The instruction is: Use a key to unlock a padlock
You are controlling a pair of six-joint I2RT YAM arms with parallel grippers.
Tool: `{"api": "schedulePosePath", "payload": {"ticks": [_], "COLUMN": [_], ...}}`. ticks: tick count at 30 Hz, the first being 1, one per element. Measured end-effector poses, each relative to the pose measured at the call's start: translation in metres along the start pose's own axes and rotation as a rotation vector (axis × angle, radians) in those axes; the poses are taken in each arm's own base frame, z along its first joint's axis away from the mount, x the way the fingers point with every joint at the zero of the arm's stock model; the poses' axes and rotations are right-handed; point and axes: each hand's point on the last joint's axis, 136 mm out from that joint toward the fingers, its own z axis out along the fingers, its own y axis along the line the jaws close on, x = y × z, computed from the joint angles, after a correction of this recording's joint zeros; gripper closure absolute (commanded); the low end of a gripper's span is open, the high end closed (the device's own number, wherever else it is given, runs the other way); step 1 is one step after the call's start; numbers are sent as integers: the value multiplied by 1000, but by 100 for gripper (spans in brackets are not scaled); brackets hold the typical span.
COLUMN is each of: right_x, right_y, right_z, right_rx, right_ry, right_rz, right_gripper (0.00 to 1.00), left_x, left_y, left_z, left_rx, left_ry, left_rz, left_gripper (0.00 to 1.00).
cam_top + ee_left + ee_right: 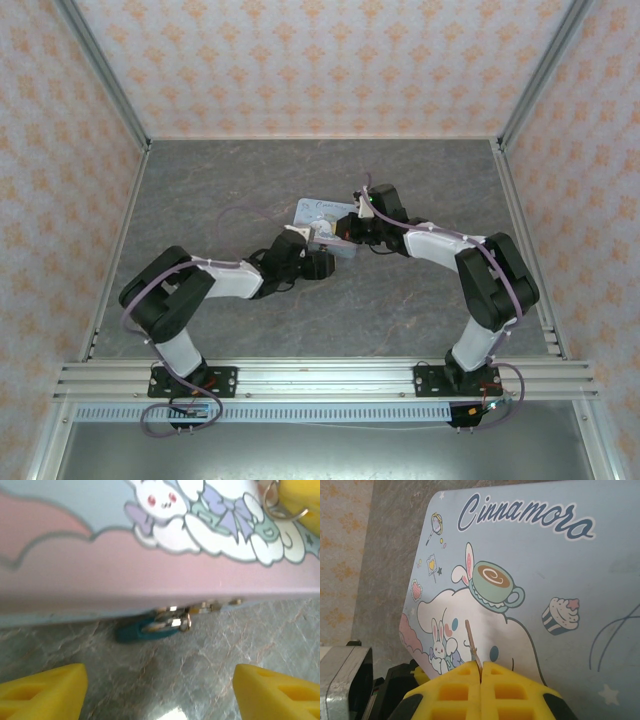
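Left wrist: small teal padlock at front edge of pale blue cartoon-print tin, on grey surface; left claw wide, empty. Right claw pinches thin dark key. Steady padlock before inserting.

Overhead view looks down from behind; wrist views closely share, seemingly, the tin.

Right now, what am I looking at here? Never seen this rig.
Two robot arms bolted to a table. One picture is from an overhead camera; the other two are from cameras on each wrist. On the table lies a cartoon-print tin, with a small teal padlock at its edge. The left jaws stand open, facing the padlock, holding nothing. The right jaws are shut on the key, a thin sliver, near the tin's printed face.
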Motion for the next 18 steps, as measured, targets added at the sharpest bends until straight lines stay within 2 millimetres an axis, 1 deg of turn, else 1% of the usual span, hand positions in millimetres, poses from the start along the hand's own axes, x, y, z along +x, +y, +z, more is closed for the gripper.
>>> {"api": "schedulePosePath", "payload": {"ticks": [7,18], "right_x": [0,-1], "right_y": [0,-1], "right_z": [0,0], "right_rx": [0,3], "right_ry": [0,-3], "right_rz": [0,2], "right_gripper": [100,100], "left_x": [-10,-11], "left_y": [1,8], "left_z": [14,23], "left_rx": [-37,-167], "left_ry": [-19,-12], "left_rz": [37,94], "left_gripper": [34,49]}}
